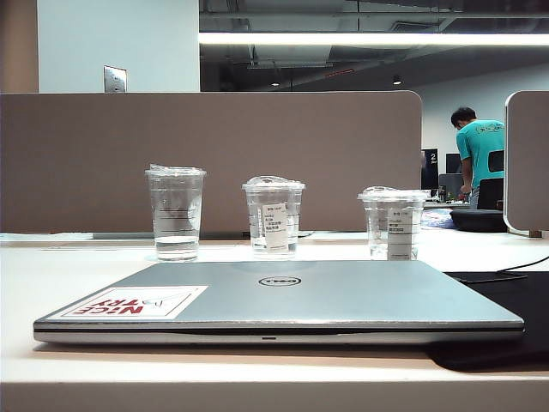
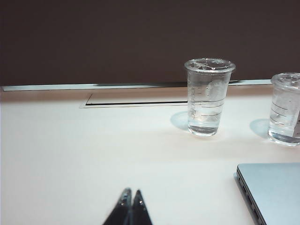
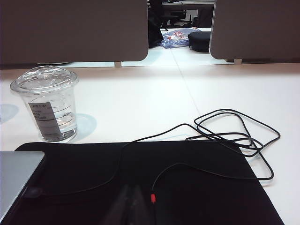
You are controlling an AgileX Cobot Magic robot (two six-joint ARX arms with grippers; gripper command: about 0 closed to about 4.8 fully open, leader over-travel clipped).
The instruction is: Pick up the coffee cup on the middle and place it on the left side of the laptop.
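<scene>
While standing upright on the white table (image 1: 69,283), middle of three, coffee cup (image 1: 274,218) at twelve o'clock of the closed Dell laptop (image 1: 283,305), apart from it. Film-sealed cup (image 1: 176,213) at its nine, long-labelled cup (image 1: 393,223) at its three. Black mat (image 3: 187,183) and looped cable (image 3: 234,136) at the laptop's three. Left gripper (image 2: 131,199) low, fingers pressed together, empty. Right gripper (image 3: 131,197) over the mat, blurred, fingers seemingly together.

Left gripper (image 2: 131,193) fingers pressed together, low; right gripper (image 3: 131,188) likewise.
</scene>
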